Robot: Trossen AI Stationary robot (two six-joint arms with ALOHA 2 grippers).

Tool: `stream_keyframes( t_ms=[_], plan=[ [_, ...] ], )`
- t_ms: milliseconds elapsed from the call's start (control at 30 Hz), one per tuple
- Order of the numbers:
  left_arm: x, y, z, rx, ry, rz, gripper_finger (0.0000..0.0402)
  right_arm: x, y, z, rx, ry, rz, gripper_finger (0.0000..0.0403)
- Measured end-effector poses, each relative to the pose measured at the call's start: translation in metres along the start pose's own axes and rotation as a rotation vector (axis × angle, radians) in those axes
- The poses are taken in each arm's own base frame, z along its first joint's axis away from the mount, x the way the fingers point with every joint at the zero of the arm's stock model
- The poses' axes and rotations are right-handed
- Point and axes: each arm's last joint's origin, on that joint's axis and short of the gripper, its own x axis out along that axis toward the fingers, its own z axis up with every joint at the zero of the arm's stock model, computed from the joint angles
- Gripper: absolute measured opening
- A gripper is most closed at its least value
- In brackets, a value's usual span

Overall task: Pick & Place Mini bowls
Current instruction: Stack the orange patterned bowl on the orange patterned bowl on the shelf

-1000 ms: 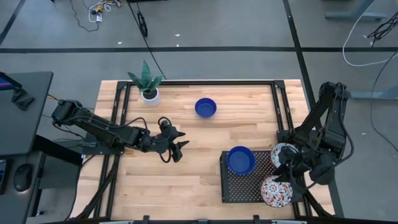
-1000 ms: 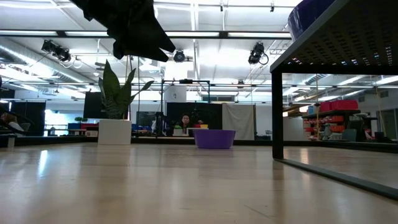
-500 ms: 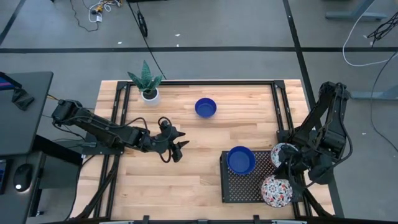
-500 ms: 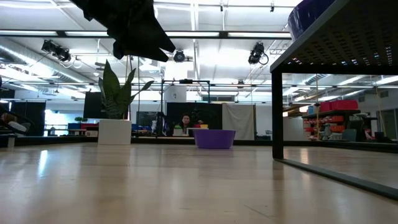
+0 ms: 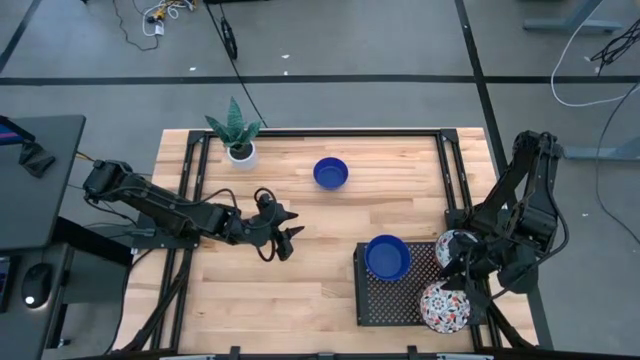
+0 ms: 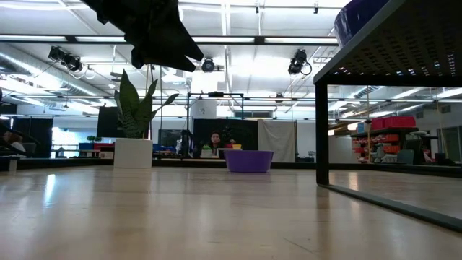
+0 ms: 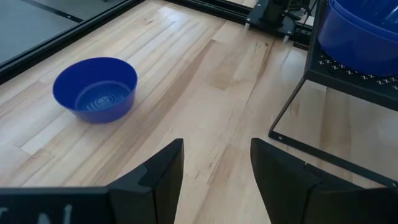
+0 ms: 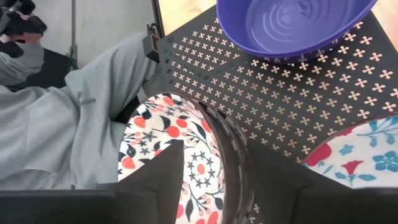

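One blue mini bowl (image 5: pixel 330 172) (image 7: pixel 95 89) stands on its base on the bare wood at the far middle. A second blue bowl (image 5: pixel 387 257) (image 8: pixel 297 23) sits on the black perforated rack (image 5: pixel 385 300). Two floral bowls (image 5: pixel 455 245) (image 5: pixel 445 307) are at the rack's right end. My right gripper (image 5: pixel 462 278) (image 8: pixel 217 152) is open over the nearer floral bowl (image 8: pixel 168 149), one finger above its inside and one outside its rim. My left gripper (image 5: pixel 290 236) (image 7: pixel 214 146) hangs open above the table's middle left, holding nothing. My right gripper straddles the near floral bowl's rim (image 8: pixel 227 140), slanting down from the table's right side. One finger (image 8: pixel 158 180) is over the bowl's patterned inside and the other (image 8: pixel 273 180) is outside the wall. I cannot tell whether either finger touches the bowl.
A white pot with a green plant (image 5: pixel 240 150) stands at the far left corner. Black frame rails (image 5: pixel 195 180) run along the table's edges. A person in grey trousers (image 8: pixel 62 118) is close beyond the rack's near corner. Bare wood (image 5: pixel 300 290) lies left of the rack.
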Motion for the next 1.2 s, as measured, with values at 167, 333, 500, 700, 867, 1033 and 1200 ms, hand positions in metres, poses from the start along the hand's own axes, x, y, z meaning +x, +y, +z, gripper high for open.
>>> stream_keyframes(
  t_ms=[167,333,500,700,867,1033,1200],
  plan=[
    [0.000,0.000,0.000,0.000,0.000,0.000,0.0192,0.000,0.000,0.000,0.001,-0.001,0.004,0.0148],
    [0.000,0.000,0.000,0.000,0.000,0.001,0.0192,0.001,0.000,0.003,-0.010,-0.010,0.001,0.0106],
    [0.000,0.000,0.000,0.000,0.000,0.001,0.0192,0.003,0.002,0.012,-0.047,-0.049,0.022,0.0050],
    [0.000,0.000,0.000,0.000,0.000,0.001,0.0192,0.004,0.013,0.020,-0.112,-0.045,0.152,0.0006],
    [0.000,0.000,0.000,-0.001,-0.001,0.001,0.0192,0.009,0.010,0.016,-0.099,0.011,0.104,0.0007],
    [0.000,0.000,0.000,0.000,0.000,0.001,0.0192,0.013,0.005,0.013,-0.069,0.042,0.032,0.0005],
    [0.000,0.000,0.000,-0.001,0.000,0.001,0.0192,0.013,0.003,0.012,-0.048,0.053,0.002,0.0003]
  ],
)
